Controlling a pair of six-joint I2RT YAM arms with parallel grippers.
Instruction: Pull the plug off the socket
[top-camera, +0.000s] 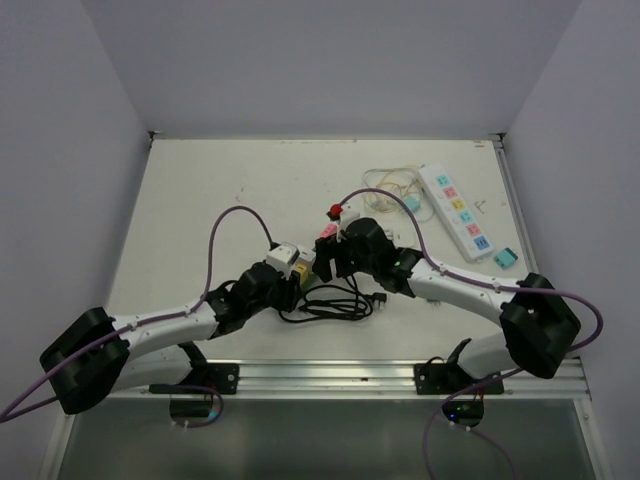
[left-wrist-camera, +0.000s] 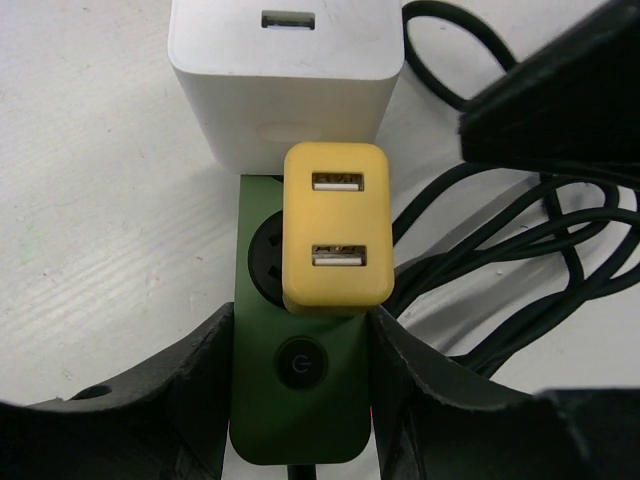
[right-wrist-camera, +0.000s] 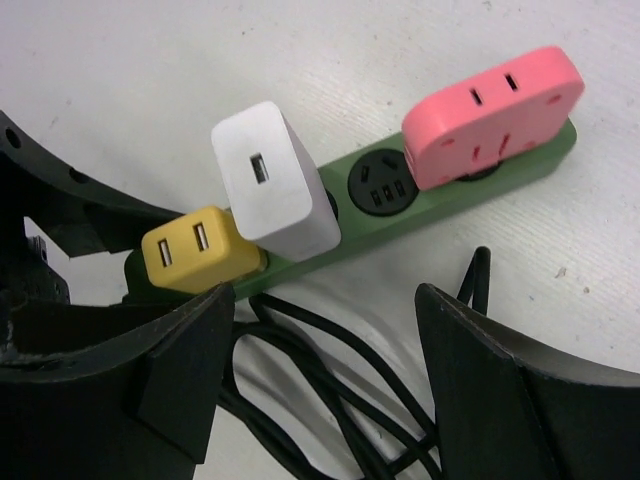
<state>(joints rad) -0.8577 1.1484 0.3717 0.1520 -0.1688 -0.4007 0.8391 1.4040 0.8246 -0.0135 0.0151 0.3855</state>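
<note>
Your left gripper (left-wrist-camera: 300, 335) is clamped on the switch end of the green power strip (left-wrist-camera: 300, 430), one finger against each long side. The yellow plug (left-wrist-camera: 335, 225) sits in the strip just beyond those fingers, beside the white charger (left-wrist-camera: 290, 70). Your right gripper (right-wrist-camera: 325, 340) hangs spread wide and empty over the black cable (right-wrist-camera: 330, 400), close to the strip, whose other end carries the pink adapter (right-wrist-camera: 495, 110).

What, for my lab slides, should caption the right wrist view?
Open right gripper facing a green power strip holding yellow adapter, white adapter and pink adapter.
</note>
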